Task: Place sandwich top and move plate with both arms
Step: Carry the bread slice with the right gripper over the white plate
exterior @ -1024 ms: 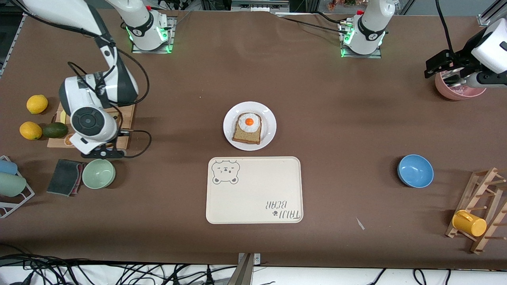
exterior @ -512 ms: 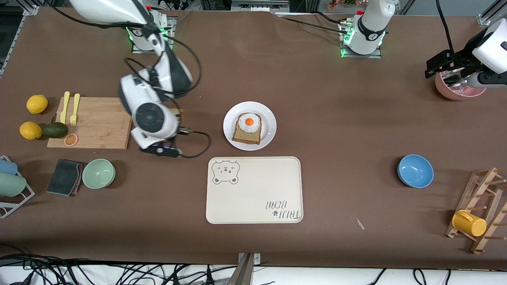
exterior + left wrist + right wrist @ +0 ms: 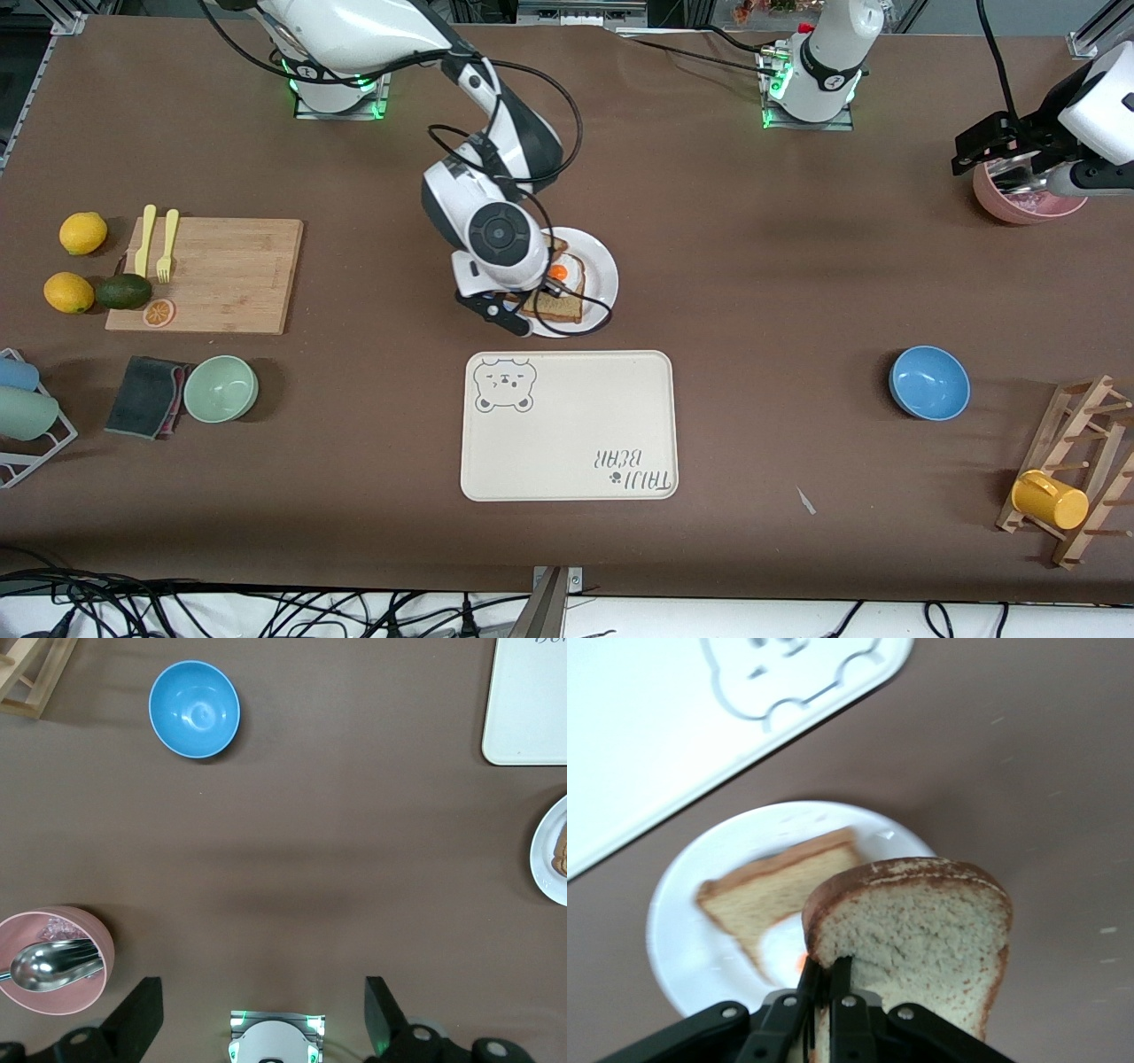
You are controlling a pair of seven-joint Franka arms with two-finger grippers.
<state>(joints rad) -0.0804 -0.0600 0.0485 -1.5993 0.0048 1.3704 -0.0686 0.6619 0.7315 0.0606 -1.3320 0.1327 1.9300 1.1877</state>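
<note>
The sandwich top (image 3: 921,930), a plain tan slice with a darker crust, is held roughly flat over the white plate (image 3: 604,273). My right gripper (image 3: 831,973) is shut on its edge. In the front view the right arm's wrist (image 3: 496,235) covers most of that slice and part of the plate. On the plate (image 3: 678,943) lies a bread slice (image 3: 766,890) bearing a fried egg (image 3: 558,271). My left gripper (image 3: 1001,164) waits open over a pink bowl (image 3: 1028,208) at the left arm's end of the table, with nothing between its fingers (image 3: 142,1019).
A cream bear tray (image 3: 567,425) lies just nearer the camera than the plate. A blue bowl (image 3: 928,383) and a wooden rack with a yellow cup (image 3: 1050,499) stand toward the left arm's end. A cutting board (image 3: 221,275) and a green bowl (image 3: 221,388) are toward the right arm's end.
The right arm has swung from the cutting board across to above the plate, carrying the bread slice. The left arm has not moved.
</note>
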